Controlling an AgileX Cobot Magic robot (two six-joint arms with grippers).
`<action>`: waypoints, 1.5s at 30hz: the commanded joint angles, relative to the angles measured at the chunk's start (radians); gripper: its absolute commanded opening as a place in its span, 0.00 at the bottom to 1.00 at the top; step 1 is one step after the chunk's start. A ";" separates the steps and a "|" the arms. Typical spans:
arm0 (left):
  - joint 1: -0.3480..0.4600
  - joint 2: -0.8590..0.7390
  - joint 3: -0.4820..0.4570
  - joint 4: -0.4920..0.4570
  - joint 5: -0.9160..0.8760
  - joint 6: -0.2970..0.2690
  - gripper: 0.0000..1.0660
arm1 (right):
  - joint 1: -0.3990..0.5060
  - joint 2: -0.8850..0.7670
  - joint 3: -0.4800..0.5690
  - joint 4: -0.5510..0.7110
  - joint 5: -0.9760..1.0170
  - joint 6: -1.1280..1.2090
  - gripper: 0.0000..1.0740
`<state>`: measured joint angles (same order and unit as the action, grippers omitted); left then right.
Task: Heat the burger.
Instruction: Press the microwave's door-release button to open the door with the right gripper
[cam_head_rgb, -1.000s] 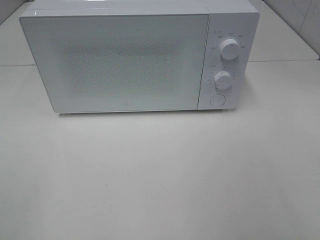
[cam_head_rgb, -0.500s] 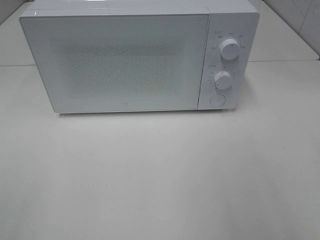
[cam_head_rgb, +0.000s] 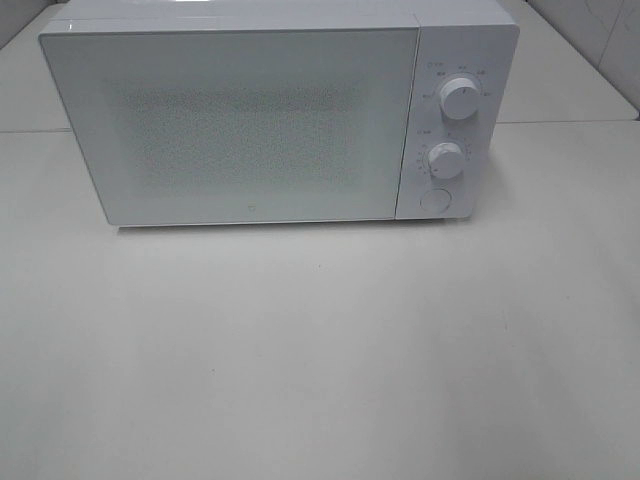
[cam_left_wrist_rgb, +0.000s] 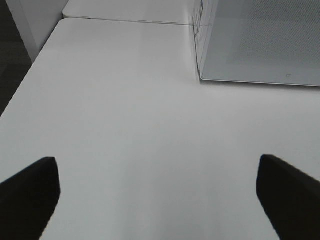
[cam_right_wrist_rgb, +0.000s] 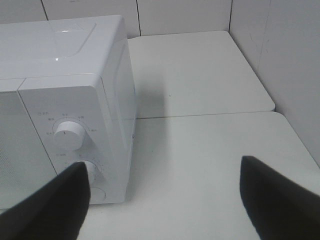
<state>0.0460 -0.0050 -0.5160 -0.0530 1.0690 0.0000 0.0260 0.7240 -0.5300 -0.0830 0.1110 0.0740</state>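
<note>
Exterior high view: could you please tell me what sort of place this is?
Probably a test bench staged as a kitchen: a white microwave with two dials on a plain white table, panelled white walls behind.

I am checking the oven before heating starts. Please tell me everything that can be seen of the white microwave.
The microwave is a glossy white box standing upright on the pale table, front toward the high camera. Its wide door is shut; through the speckled window nothing inside can be made out. The panel right of the door carries an upper knob, a lower knob and a round button below. Only the table touches it.
</note>
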 joint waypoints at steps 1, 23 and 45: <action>0.004 -0.013 0.001 -0.001 0.000 0.000 0.94 | -0.004 0.051 -0.001 -0.002 -0.086 0.005 0.71; 0.004 -0.013 0.001 -0.001 0.000 0.000 0.94 | -0.003 0.345 0.208 -0.007 -0.642 0.036 0.71; 0.004 -0.013 0.001 -0.001 0.000 0.000 0.94 | 0.231 0.580 0.314 0.128 -0.875 0.330 0.64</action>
<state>0.0460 -0.0050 -0.5160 -0.0530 1.0690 0.0000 0.2230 1.2830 -0.2160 0.0110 -0.7270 0.3760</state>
